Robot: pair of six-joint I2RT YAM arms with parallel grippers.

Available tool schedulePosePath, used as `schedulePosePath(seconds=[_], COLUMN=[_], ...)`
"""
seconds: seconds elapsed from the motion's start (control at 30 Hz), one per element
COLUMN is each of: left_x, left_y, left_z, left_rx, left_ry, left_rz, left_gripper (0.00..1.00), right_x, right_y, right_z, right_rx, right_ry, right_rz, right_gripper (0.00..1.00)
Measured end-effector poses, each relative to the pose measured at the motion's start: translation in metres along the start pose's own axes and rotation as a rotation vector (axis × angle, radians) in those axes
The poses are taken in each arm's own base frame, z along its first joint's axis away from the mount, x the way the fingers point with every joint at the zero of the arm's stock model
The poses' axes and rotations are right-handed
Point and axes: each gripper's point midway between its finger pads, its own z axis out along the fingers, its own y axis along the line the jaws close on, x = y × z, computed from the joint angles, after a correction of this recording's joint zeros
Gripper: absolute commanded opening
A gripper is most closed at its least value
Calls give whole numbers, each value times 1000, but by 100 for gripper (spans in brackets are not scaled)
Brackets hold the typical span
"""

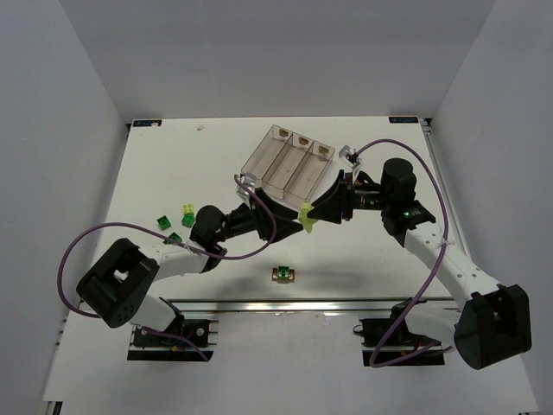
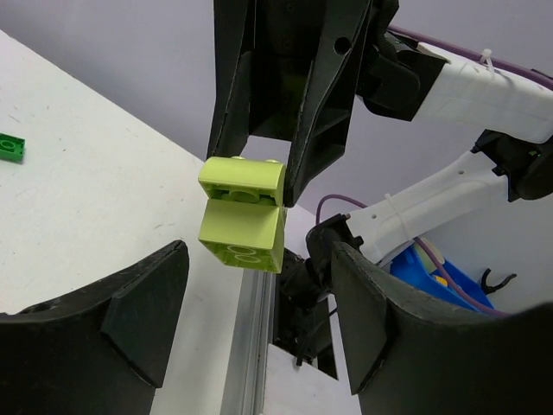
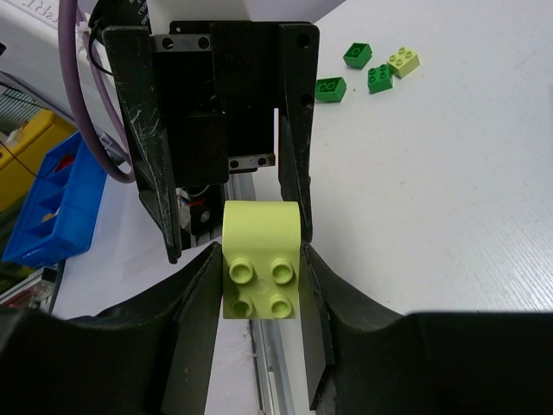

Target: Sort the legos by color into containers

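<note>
Right claw (image 3: 259, 285): closed down to the width of a pale yellow-green lego (image 3: 259, 226), one finger pressed against each side, four studs facing the wrist camera. The lego is held off the bench (image 1: 380, 285). From the left wrist it shows a seam across its middle, like two blocks joined.

Left claw (image 2: 259, 259): spread wide and holding nothing. It faces the right claw head-on. Its two fingers (image 3: 161, 147) stand to either side of the lego's far end, and whether one touches the lego cannot be told.

Seen from above, the two claws meet tip to tip over the middle of the bench, with the lego between them.

Near edge of the bench: an orange-brown and green lego (image 1: 283, 274) lies alone, apart from both arms.

To the left, beside the left arm: three green legos (image 1: 162, 222) and a second yellow-green lego (image 1: 187, 208) lie loosely grouped.

Farther back: the tray of three clear bins (image 1: 289, 160) sits at an angle, its near corner just beyond the claws, a tan mark at each far end.
</note>
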Motion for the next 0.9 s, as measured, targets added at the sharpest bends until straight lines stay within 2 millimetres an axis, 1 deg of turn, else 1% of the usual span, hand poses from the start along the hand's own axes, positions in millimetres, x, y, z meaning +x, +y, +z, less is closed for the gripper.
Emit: schedulePosePath(seconds=[0.23,0.37,0.53,0.9], left_x=[1,3,5,3], left_y=[-1,2,0,-3], left_z=[0,1,2,4], left_rx=[6,5,17,31], left_ry=[3,11,14,14], left_rz=[-2,-14,-13,-15], left_gripper=[72,67,64,64], right_x=[-2,2,5,4], right_y=[3,4,4,3], right_z=[0,0,1,2], right_rx=[-18,-33,-37,-43], right_ry=[-8,-5,-3,-6], right_rz=[-9,4,18,11], right_gripper=[0,0,0,0])
